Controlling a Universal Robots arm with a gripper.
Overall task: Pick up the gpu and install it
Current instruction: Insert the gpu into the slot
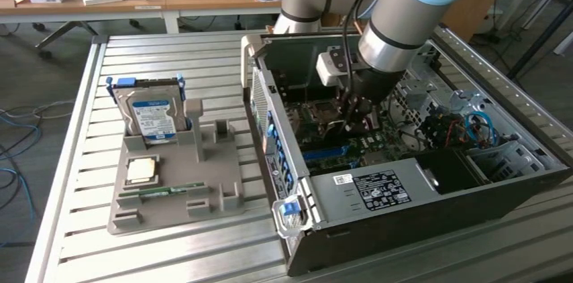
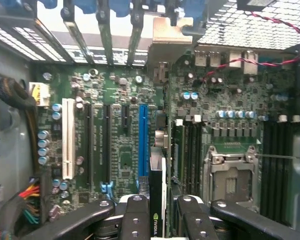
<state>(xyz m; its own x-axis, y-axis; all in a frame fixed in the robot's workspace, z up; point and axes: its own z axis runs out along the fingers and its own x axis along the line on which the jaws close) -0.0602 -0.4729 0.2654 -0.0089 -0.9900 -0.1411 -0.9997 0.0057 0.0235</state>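
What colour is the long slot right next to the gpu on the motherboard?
Blue. The slot runs alongside the gpu; it shows best in the wrist view.

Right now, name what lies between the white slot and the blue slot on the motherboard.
Two long black slots and a short one, in the wrist view.

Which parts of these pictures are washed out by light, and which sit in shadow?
Wrist view: light glares white through the rear slots, while the motherboard is evenly lit and the gripper holding the gpu looks dark. Exterior view: the arm shades the inside of the computer case.
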